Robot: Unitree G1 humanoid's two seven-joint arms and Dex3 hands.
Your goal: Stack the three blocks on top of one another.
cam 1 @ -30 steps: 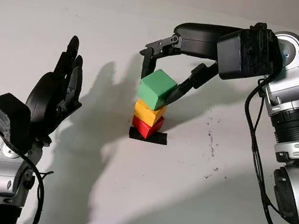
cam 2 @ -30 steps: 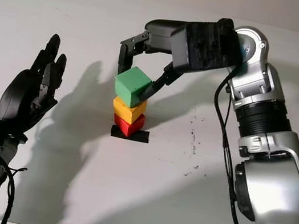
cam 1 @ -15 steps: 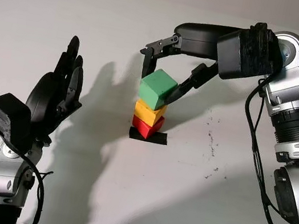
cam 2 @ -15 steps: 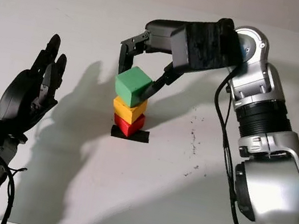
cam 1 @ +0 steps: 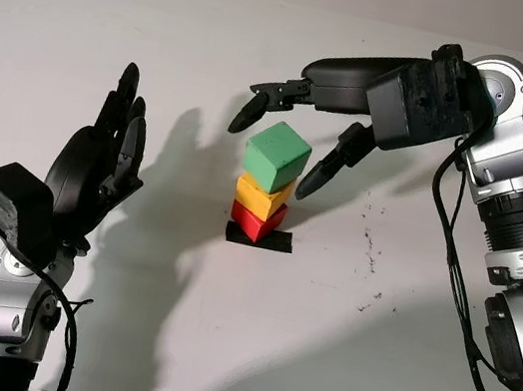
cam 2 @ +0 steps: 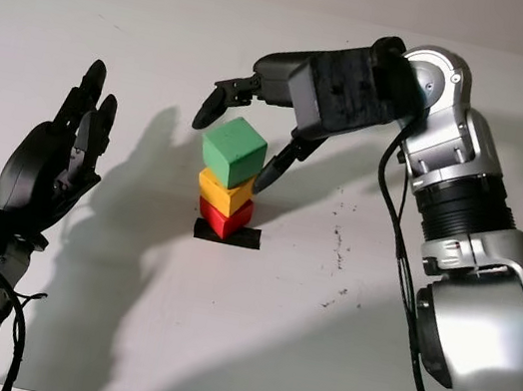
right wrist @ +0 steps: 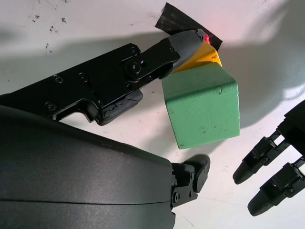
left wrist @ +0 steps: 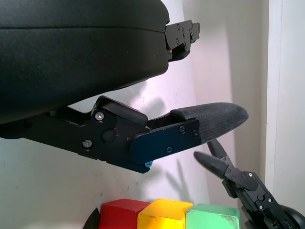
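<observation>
At the centre of the head-camera frame, a green block [cam 1: 278, 155] sits on a yellow block [cam 1: 260, 195] and a red block [cam 1: 256, 221], stacked on a black patch [cam 1: 259, 239] on the white table [cam 1: 335, 350]. The right hand [cam 1: 286, 144] reaches in from the upper right, open, its fingers [cam 1: 248, 112] on either side of the green block without touching it, a gap the right wrist camera shows close up. The left hand [cam 1: 100, 162], open and holding nothing, stands raised at the left of the frame.
</observation>
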